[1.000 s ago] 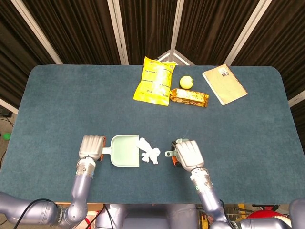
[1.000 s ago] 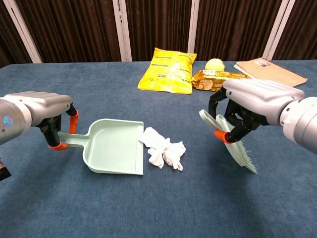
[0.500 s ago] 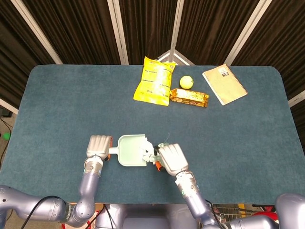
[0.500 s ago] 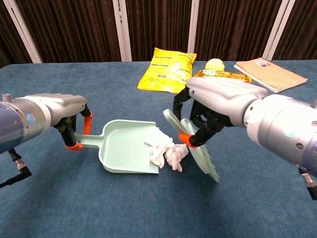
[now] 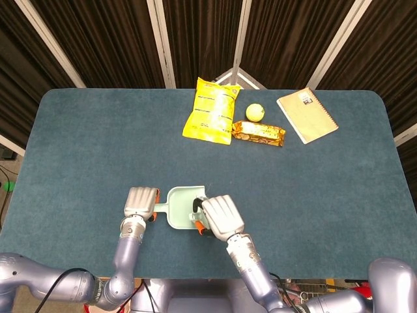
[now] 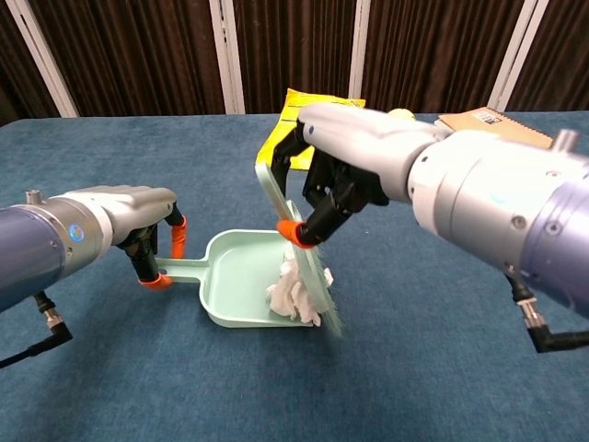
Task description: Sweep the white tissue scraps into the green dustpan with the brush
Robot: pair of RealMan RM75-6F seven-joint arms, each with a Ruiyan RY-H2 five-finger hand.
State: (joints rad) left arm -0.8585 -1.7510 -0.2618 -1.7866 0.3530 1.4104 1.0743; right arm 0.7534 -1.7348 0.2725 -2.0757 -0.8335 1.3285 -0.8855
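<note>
The green dustpan (image 6: 237, 275) (image 5: 180, 207) lies flat near the table's front edge. My left hand (image 6: 138, 219) (image 5: 142, 202) grips its handle (image 6: 175, 268). My right hand (image 6: 354, 166) (image 5: 220, 216) holds the green brush (image 6: 305, 259), which is tilted with its bristles down at the pan's open right edge. The white tissue scraps (image 6: 289, 292) lie bunched inside the pan, right against the brush. In the head view my right hand hides the brush and most of the scraps.
At the back of the table lie a yellow snack bag (image 5: 210, 112), a yellow ball (image 5: 255, 112), a wrapped snack bar (image 5: 259, 135) and a notebook (image 5: 307, 115). The table's front edge (image 5: 195, 277) runs close below both hands.
My right hand swept the brush leftward and pushed the scraps from the table into the dustpan. My left hand shifted the pan a little to the right.
</note>
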